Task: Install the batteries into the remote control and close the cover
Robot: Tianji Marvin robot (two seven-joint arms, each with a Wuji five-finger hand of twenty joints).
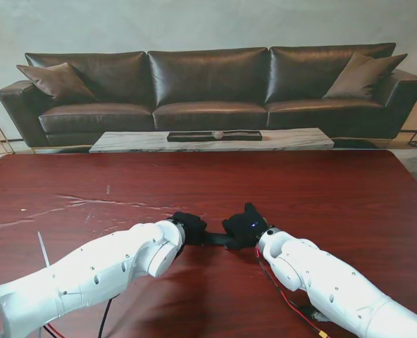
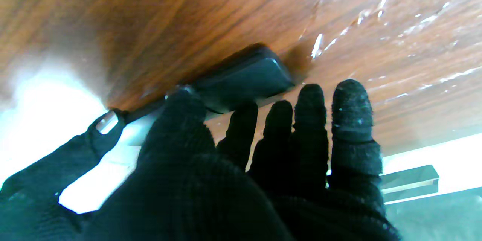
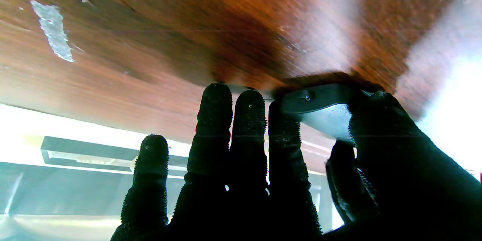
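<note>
The black remote control [image 1: 214, 239] lies low over the red-brown table [image 1: 321, 190], spanning the gap between my two black-gloved hands. My left hand [image 1: 189, 227] grips its left end; in the left wrist view the thumb [image 2: 180, 120] presses on the remote control [image 2: 244, 77] and a bent finger sits under it. My right hand [image 1: 246, 225] grips the other end; in the right wrist view the remote control [image 3: 320, 103] is pinched between the thumb [image 3: 380, 120] and the nearest finger, with the other fingers stretched out. No batteries or cover can be made out.
White scuff marks [image 1: 103, 204] streak the table left of the hands. Red and black cables [image 1: 286, 299] trail along my right forearm. Beyond the table's far edge stand a low marble coffee table [image 1: 124, 141] with a black tray [image 1: 214, 136] and a dark leather sofa [image 1: 208, 84].
</note>
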